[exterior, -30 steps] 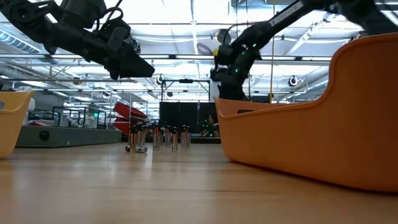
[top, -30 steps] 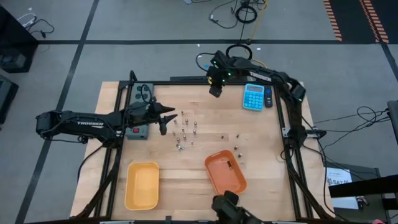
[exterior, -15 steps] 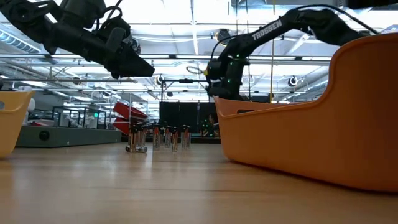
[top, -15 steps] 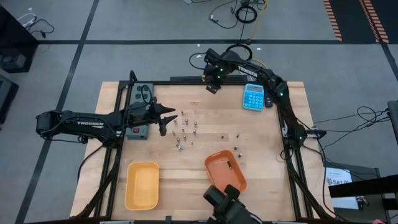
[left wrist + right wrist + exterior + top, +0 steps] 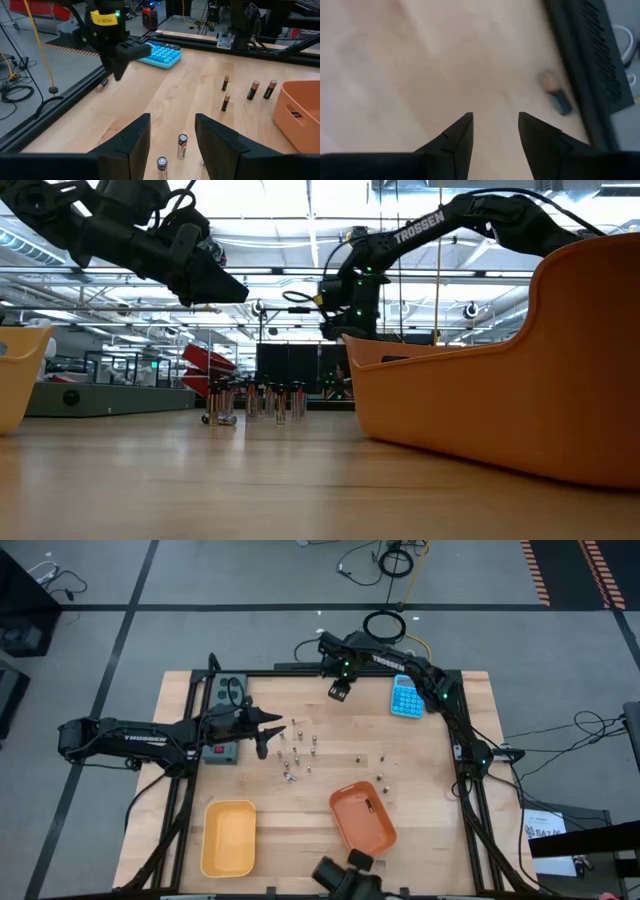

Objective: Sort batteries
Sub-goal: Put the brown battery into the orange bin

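Several small batteries (image 5: 295, 747) stand upright in a loose cluster mid-table, and a few more (image 5: 381, 768) stand to their right. My left gripper (image 5: 268, 730) hovers open just left of the cluster, pointing at it; two standing cells (image 5: 182, 146) show beyond its fingers. My right gripper (image 5: 338, 692) hangs open near the table's far edge, pointing down. One battery (image 5: 554, 92) lies on its side on the wood by the far rail, off to one side of the right fingers and apart from them. The same cell (image 5: 102, 85) shows in the left wrist view.
An orange tray (image 5: 362, 815) sits near the front at right of centre, and a yellow tray (image 5: 228, 837) at the front left. A blue calculator (image 5: 406, 697) lies at the far right. A grey power strip (image 5: 225, 718) lies under my left arm. Black rails frame the table.
My right gripper has moved a little toward the table's left edge and come down, tipping until it points down over the far edge of the wood. My left gripper and the batteries have kept still.
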